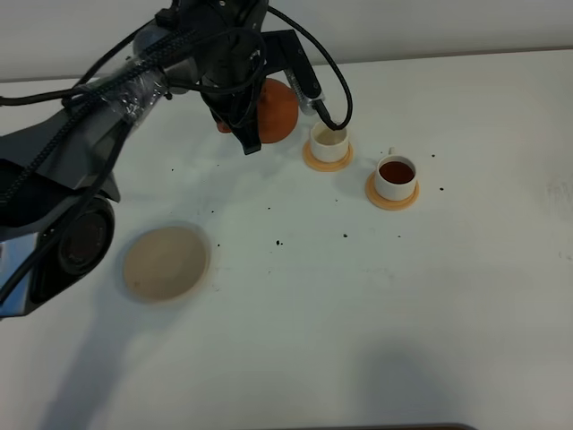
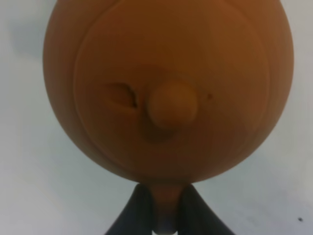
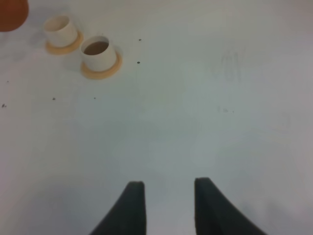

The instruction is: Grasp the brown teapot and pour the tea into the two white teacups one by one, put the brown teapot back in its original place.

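Observation:
The brown teapot (image 1: 279, 109) is held off the table at the back middle, just left of the two white teacups. My left gripper (image 1: 252, 125) is shut on its handle; in the left wrist view the teapot (image 2: 166, 88) fills the frame, lid knob facing the camera, with the fingers (image 2: 139, 215) pinching the handle. The left teacup (image 1: 329, 143) looks pale inside. The right teacup (image 1: 396, 176) holds dark tea. Both stand on orange-tan saucers and also show in the right wrist view (image 3: 61, 30) (image 3: 99, 51). The cream mat (image 1: 166, 262) lies bare at the front left. My right gripper (image 3: 166, 200) is open and empty.
Cables (image 1: 327, 90) from the left arm hang over the teapot and the left teacup. Small dark specks (image 1: 279, 242) dot the white table (image 1: 403, 313). The right arm does not show in the exterior high view.

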Available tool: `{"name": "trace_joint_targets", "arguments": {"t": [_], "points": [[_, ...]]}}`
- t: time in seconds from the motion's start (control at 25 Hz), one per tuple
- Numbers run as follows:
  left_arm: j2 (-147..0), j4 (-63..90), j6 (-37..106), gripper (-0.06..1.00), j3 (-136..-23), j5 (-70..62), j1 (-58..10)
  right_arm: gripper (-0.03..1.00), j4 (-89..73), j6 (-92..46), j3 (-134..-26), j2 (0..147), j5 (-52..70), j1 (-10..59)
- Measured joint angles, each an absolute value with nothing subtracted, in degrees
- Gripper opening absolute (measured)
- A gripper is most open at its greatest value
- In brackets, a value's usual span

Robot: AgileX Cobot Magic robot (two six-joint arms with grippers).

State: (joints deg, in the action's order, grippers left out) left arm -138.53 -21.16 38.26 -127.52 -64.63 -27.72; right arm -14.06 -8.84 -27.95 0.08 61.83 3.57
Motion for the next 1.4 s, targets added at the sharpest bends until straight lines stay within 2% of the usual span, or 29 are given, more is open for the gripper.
{"name": "trace_joint_targets", "arguments": {"t": [1.0,1.4], "points": [[-142.6,-45.2,44.6,0.11,-128.1,-58.5,-34.6,0.24,-14.1,-8.8,-27.9,0.1,61.8,3.6],[-143.6,-49.4,45.6,0.11,-128.1,-53.6,-35.5,0.24,-14.1,-8.8,-27.9,0.1,61.8,3.6]]}}
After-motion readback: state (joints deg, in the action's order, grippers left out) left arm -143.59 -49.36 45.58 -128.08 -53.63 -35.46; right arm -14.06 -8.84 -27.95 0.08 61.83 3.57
